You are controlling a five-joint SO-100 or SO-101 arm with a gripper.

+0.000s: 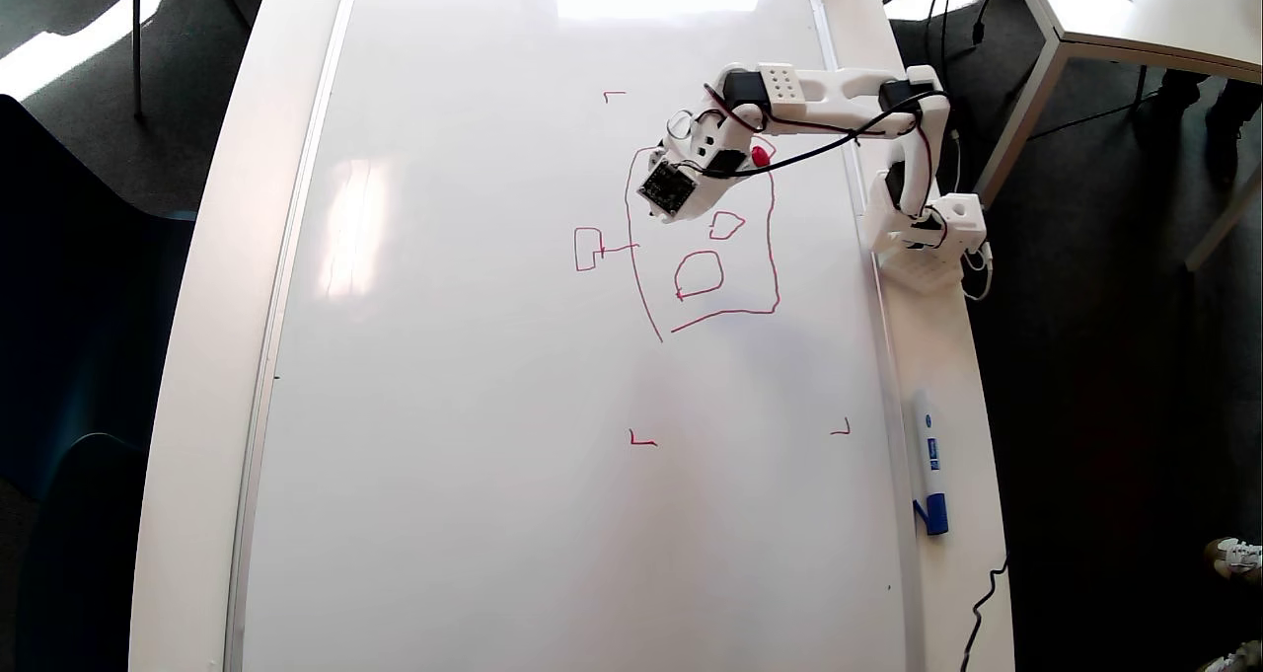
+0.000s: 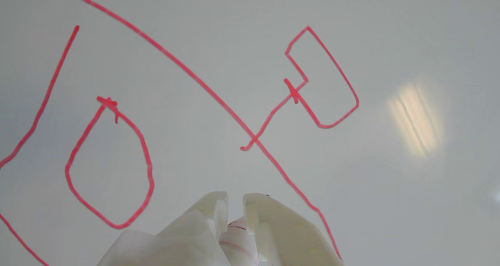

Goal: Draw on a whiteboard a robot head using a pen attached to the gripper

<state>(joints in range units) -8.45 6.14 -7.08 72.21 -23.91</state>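
The whiteboard point(image 1: 474, 356) lies flat and fills most of the overhead view. Drawn in red on it is the robot head point(image 1: 730, 312): a rounded outline, small closed shapes inside, and a small box on a stalk point(image 1: 588, 249) at its left. My gripper point(image 1: 659, 208) hovers over the upper left of the outline, shut on the pen point(image 1: 760, 156), whose red end shows behind the wrist. In the wrist view the gripper point(image 2: 235, 203) enters from the bottom edge. The pen point(image 2: 239, 234) sits between its white fingers, tip hidden. The robot head point(image 2: 254, 137) lines spread across the whiteboard point(image 2: 390, 199).
Small red corner marks point(image 1: 641, 440) frame the drawing area. A white marker with a blue cap point(image 1: 929, 465) lies on the table strip right of the board. The arm's base point(image 1: 928, 238) stands at the board's right edge. Another table point(image 1: 1135, 11) is at the top right.
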